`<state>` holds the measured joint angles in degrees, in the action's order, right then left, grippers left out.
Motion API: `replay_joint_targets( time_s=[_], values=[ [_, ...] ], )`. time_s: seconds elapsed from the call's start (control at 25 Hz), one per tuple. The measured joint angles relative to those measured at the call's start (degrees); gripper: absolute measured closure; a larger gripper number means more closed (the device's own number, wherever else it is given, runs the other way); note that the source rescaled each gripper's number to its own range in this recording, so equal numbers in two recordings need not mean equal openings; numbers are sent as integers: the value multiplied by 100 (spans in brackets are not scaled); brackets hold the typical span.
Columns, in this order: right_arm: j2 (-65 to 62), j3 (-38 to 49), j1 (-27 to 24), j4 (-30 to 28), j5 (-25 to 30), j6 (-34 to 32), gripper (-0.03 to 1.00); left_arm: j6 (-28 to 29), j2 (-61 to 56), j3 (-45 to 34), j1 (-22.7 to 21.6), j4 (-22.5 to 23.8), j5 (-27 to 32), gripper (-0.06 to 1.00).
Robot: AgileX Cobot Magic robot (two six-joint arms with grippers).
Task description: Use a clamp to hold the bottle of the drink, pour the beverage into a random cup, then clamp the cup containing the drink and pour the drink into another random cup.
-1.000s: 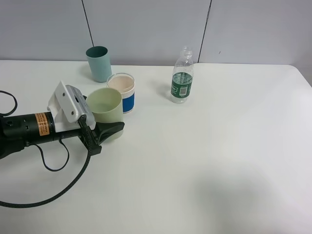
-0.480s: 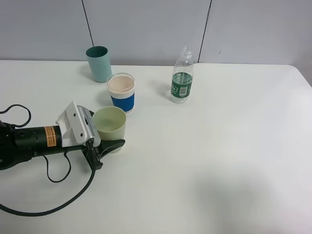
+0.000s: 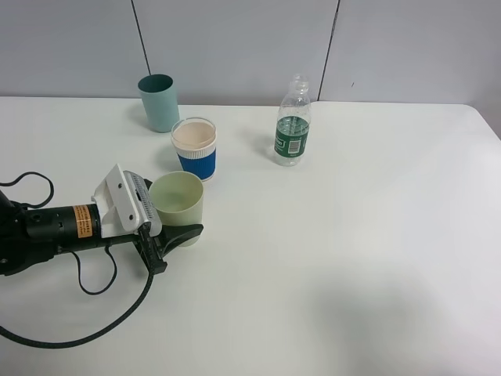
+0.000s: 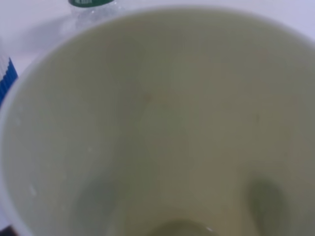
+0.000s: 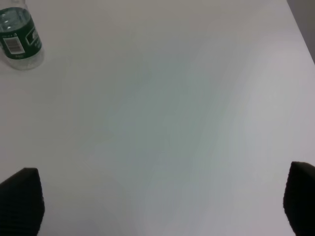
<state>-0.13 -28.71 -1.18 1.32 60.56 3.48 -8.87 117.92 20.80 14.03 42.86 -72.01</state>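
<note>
Pale yellow-green cup (image 3: 178, 201) stands upright on the bench (image 3: 352, 235), front-left of the group, gripped low on its wall by the left hand (image 3: 168, 227) — jaws closed tight around it, arm lying nearly flat along the bench. Left wrist view is filled by the cup's inside (image 4: 162, 123); what lies at the bottom is too dim to call, so whether liquid remains cannot be told. Judged thin plastic, light, smooth and tapered: likely to flex or slip upward if squeezed near the rim, so the low-to-mid wall is the sound hold. Blue-banded white cup (image 3: 195, 148) is just behind it, the teal cup (image 3: 159, 102) farther back near the wall. Bottle (image 3: 293, 122) stands uncapped, well apart to the right. Right hand (image 5: 162, 206) — fingers spread wide over bare bench, holding nothing.
</note>
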Motion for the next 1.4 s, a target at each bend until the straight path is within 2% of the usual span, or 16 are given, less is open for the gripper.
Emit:
replay_joint_targets(
  time_s=[0.12, 0.16, 0.2, 0.32, 0.4, 0.44, 0.56, 0.72, 1.16, 1.4],
  values=[
    [0, 0, 0, 0, 0, 0, 3, 0, 0, 0, 0, 0, 0, 90],
    [0, 0, 0, 0, 0, 0, 3, 0, 0, 0, 0, -12, 0, 88],
    [0, 0, 0, 0, 0, 0, 3, 0, 0, 0, 0, -40, 30, 81],
    [0, 0, 0, 0, 0, 0, 3, 0, 49, 0, 0, -106, 185, 28],
    [0, 0, 0, 0, 0, 0, 3, 0, 48, 0, 0, -113, 206, 8],
    [0, 0, 0, 0, 0, 0, 3, 0, 48, 0, 0, -113, 206, 3],
    [0, 0, 0, 0, 0, 0, 3, 0, 26, 0, 0, -113, 206, -3],
    [0, 0, 0, 0, 0, 0, 3, 85, -111, 0, 0, -113, 211, -3],
    [0, 0, 0, 0, 0, 0, 3, 1276, -742, -39, 0, -145, 207, -3],
    [0, 0, 0, 0, 0, 0, 3, 1400, -1379, -607, 0, -648, 212, -3]
  ],
)
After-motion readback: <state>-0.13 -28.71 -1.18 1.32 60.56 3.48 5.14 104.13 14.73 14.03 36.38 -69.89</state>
